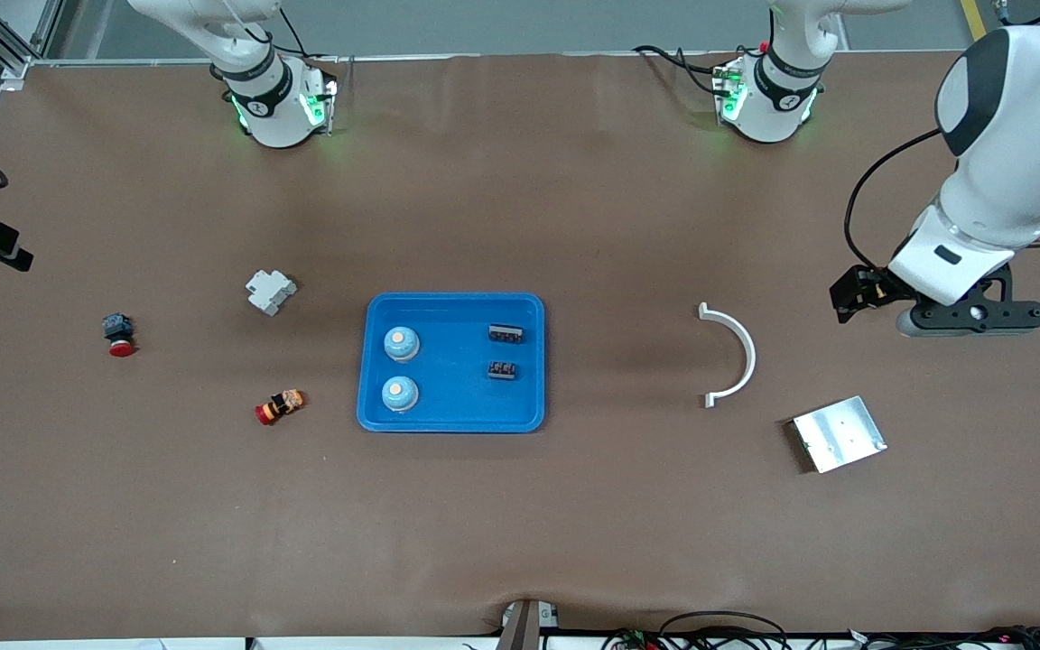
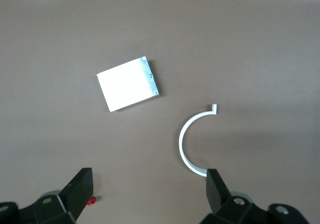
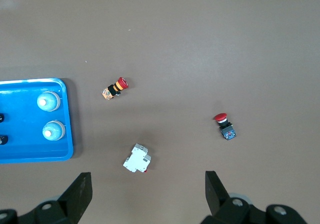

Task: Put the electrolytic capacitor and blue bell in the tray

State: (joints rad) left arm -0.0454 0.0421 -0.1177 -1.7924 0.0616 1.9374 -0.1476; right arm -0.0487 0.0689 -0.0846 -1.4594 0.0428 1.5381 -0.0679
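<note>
Already, two bells (image 1: 401, 343) and two black parts (image 1: 505, 334) are lying in the blue tray (image 1: 450, 417) at mid-table. Around it: a white block (image 1: 270, 292), two red-capped buttons (image 1: 280, 406), a white arc (image 1: 734, 354), a metal plate (image 1: 839, 433). Left gripper (image 2: 147, 189) is hanging w/ fingers apart over table near the arc. Right gripper (image 3: 147, 186), shown also at the left edge of the front view, is also being held apart.
</note>
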